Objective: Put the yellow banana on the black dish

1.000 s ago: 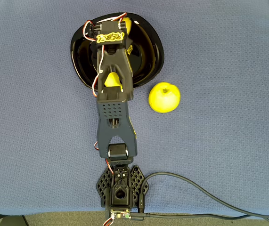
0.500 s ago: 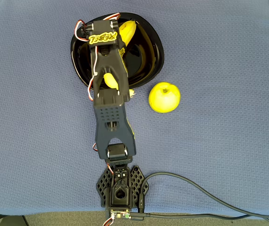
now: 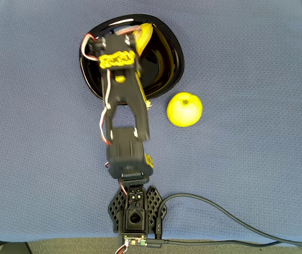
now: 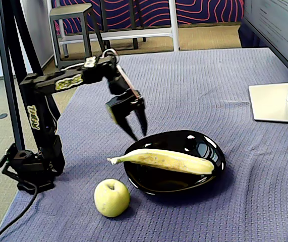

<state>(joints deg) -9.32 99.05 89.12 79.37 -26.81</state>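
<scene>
Yellow banana (image 4: pixel 166 160) lies lengthwise across the black dish (image 4: pixel 212 151), stem overhanging left; end effector (image 4: pixel 136 132) hovers above, released.

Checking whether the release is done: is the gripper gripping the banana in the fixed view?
No: the gripper hangs open above the black dish, apart from the yellow banana lying across it.

banana (image 4: pixel 166 160): long, gently curved, yellow with faint brown flecks — lies flat across the dish, its thin stem end poking out over the dish's left rim in the fixed view
dish (image 4: pixel 212 148): glossy black, shallow, rounded outline, reflective — sits on the blue cloth, the banana spanning nearly its full width
</scene>
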